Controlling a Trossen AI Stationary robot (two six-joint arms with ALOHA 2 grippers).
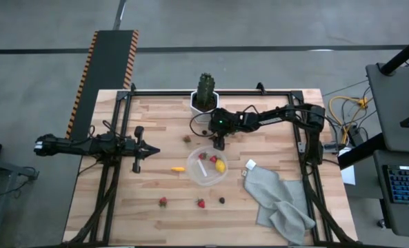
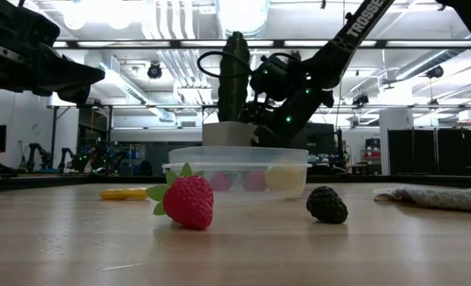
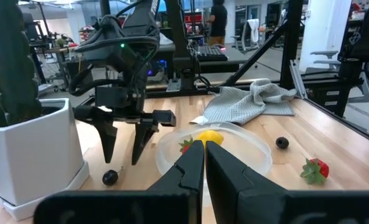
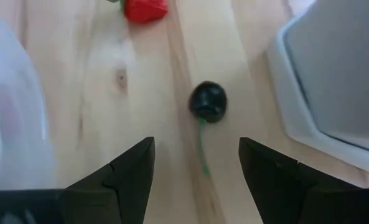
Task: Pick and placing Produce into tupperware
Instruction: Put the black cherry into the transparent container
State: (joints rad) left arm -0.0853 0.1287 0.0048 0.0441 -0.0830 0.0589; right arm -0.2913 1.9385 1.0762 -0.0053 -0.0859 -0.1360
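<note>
The clear round tupperware (image 1: pixel 192 176) sits mid-table and holds red strawberries (image 1: pixel 213 158) and a yellow lemon (image 1: pixel 221 166). My right gripper (image 1: pixel 218 143) is open and points down just past the tupperware's far rim. Its fingers stand above and on either side of a dark berry (image 4: pixel 208 101) lying on the wood, without touching it. In the left wrist view the same berry (image 3: pixel 110 177) lies below the right gripper (image 3: pixel 125 149). Loose on the table are a strawberry (image 1: pixel 187 138), a yellow-orange piece (image 1: pixel 178 169), two strawberries (image 1: pixel 163 202) (image 1: pixel 201 203) and another dark berry (image 1: pixel 222 200). My left gripper (image 1: pixel 145 150) waits, shut, at the table's left.
A white hexagonal pot (image 1: pixel 196 103) with a tall green cactus (image 1: pixel 205 86) stands close behind the right gripper, at the far edge. A grey cloth (image 1: pixel 276 200) lies at the near right. A black frame rail (image 1: pixel 218 91) runs around the table.
</note>
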